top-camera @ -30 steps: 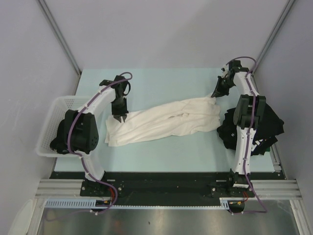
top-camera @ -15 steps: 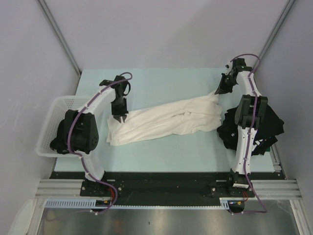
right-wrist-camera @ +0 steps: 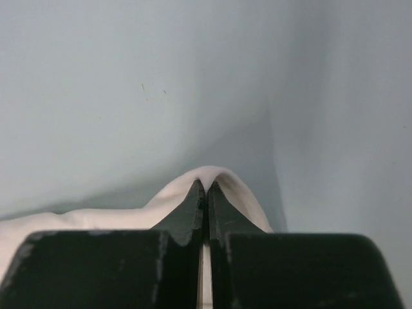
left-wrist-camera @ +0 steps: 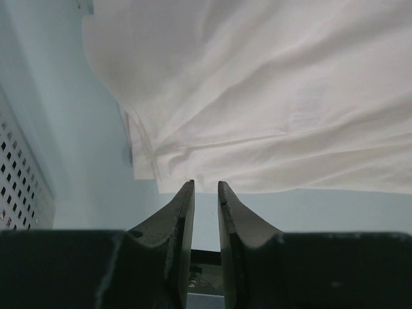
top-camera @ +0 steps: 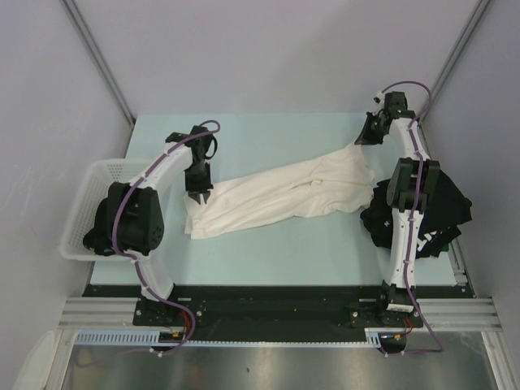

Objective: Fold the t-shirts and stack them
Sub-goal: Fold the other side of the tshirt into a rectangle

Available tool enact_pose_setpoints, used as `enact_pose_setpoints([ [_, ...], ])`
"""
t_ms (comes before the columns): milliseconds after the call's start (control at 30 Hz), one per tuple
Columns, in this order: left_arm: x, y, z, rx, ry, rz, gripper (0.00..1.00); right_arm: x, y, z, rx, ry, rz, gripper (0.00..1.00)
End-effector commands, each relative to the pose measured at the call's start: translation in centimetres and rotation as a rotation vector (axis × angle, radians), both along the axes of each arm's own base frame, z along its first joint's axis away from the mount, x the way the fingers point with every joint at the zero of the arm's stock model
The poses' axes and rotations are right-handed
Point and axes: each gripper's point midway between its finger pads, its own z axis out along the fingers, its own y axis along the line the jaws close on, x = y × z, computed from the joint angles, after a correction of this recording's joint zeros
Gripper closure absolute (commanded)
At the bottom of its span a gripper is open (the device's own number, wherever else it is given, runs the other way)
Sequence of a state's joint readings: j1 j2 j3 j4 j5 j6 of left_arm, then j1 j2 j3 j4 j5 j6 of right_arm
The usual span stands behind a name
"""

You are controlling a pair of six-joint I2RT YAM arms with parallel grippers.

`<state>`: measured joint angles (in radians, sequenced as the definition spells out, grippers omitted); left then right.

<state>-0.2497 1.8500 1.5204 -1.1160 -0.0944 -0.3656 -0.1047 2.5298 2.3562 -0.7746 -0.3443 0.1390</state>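
Note:
A cream-white t-shirt (top-camera: 284, 193) lies stretched in a long diagonal band across the table. My right gripper (top-camera: 360, 145) is at the far right and shut on the shirt's upper end; in the right wrist view a fold of cream cloth (right-wrist-camera: 248, 193) wraps over the pinched tips of the gripper (right-wrist-camera: 206, 185). My left gripper (top-camera: 197, 193) hovers at the shirt's left end, slightly open, with nothing between its fingers. In the left wrist view the tips of the gripper (left-wrist-camera: 206, 187) stand just short of the shirt's hem (left-wrist-camera: 257, 96). Black t-shirts (top-camera: 448, 210) lie heaped at the right.
A white mesh basket (top-camera: 88, 203) sits at the table's left edge, and its wall (left-wrist-camera: 16, 174) shows in the left wrist view. The right arm's lower links stand over the black heap. Grey walls close in the far side and both flanks.
My right gripper has moved back, pulling the cream shirt taut. The shirt's left end slid a little rightward. The left arm has stayed put.

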Motion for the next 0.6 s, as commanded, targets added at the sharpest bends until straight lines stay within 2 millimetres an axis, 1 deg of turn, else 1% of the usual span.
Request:
enact_pose_setpoints([
  [0, -0.1, 0.1, 0.4, 0.014, -0.003, -0.004, 0.74, 3.1, 0.2, 1.9, -0.015, -0.123, -0.011, 0.95],
  [100, -0.2, 0.0, 0.4, 0.015, -0.001, -0.007, 0.74, 2.9, 0.6, 1.7, -0.029, -0.120, 0.002, 0.84],
  [233, -0.3, 0.0, 0.4, 0.012, 0.000, -0.010, 0.74, 2.9, 0.4, 2.8, -0.046, -0.137, 0.008, 0.78],
  [267, -0.3, 0.0, 0.4, 0.011, -0.001, -0.012, 0.74, 2.9, 0.3, 3.6, -0.048, -0.150, 0.005, 0.76],
  [300, -0.3, 0.0, 0.5, 0.010, -0.003, -0.013, 0.74, 2.9, -0.2, 4.0, -0.052, -0.156, -0.002, 0.75],
  [433, -0.4, -0.1, 0.5, 0.006, -0.006, -0.014, 0.74, 2.7, -0.8, 6.9, -0.052, -0.199, -0.012, 0.74],
  [467, -0.5, 0.0, 0.4, 0.007, -0.002, -0.014, 0.74, 2.5, -0.5, 7.4, -0.034, -0.200, -0.004, 0.74],
  [500, -0.5, 0.0, 0.4, 0.006, -0.005, -0.014, 0.74, 2.3, -0.2, 8.8, -0.024, -0.217, -0.002, 0.74],
  [533, -0.6, -0.1, 0.4, 0.004, -0.006, -0.012, 0.74, 1.9, 0.1, 8.8, -0.009, -0.207, -0.005, 0.74],
  [567, -0.6, -0.1, 0.3, 0.005, -0.005, -0.014, 0.74, 1.6, 0.6, 9.4, 0.005, -0.215, 0.008, 0.74],
])
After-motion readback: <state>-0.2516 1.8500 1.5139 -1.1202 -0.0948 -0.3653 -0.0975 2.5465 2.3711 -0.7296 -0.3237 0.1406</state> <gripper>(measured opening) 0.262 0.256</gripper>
